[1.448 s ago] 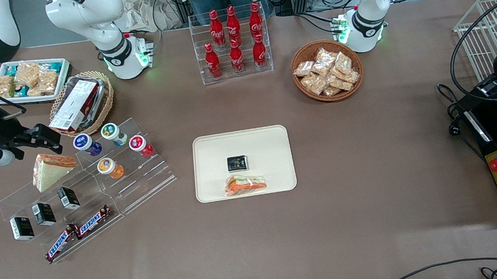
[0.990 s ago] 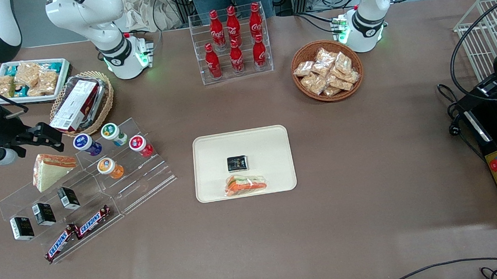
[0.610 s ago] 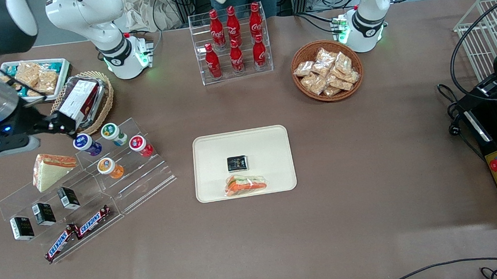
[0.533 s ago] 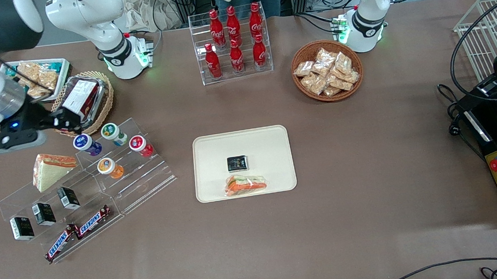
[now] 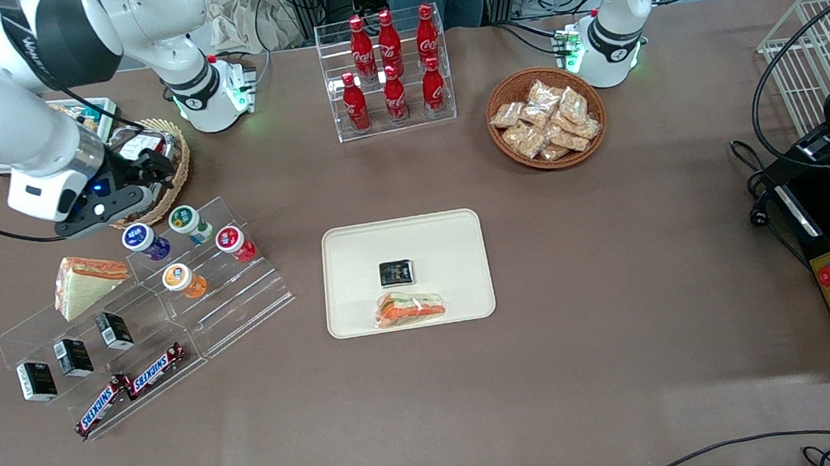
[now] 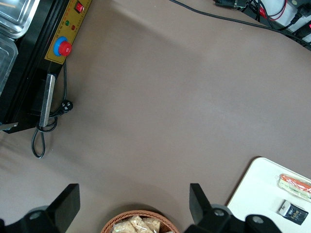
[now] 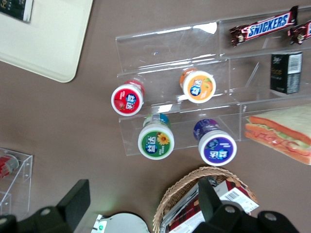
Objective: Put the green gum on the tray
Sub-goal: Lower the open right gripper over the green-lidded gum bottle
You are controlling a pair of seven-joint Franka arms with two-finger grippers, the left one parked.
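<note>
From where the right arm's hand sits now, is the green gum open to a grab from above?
Probably yes. The hand hovers over the wicker basket, fingers open, just farther from the front camera than the green gum. Nothing covers its lid; the blue-lidded and red-lidded containers stand apart from it.

The green gum (image 7: pixel 156 141) is showing a white-rimmed green lid with a small yellow flower printed on it, over a pale green body. Beside it, the like containers are wearing blue (image 7: pixel 217 148), red (image 7: pixel 127 99) and orange (image 7: pixel 198 86) lids — each with a white rim. The tray (image 5: pixel 430 241) is looking plain cream, carrying a black packet (image 5: pixel 396 271) and an orange-and-green layered sandwich (image 5: pixel 410 308). The black gripper (image 5: pixel 158 164), fingers spread, is hanging over a tan wicker basket (image 5: pixel 174 179) — the box inside is possibly dark red and white. The table (image 5: pixel 612 284) is reading dull brown.
</note>
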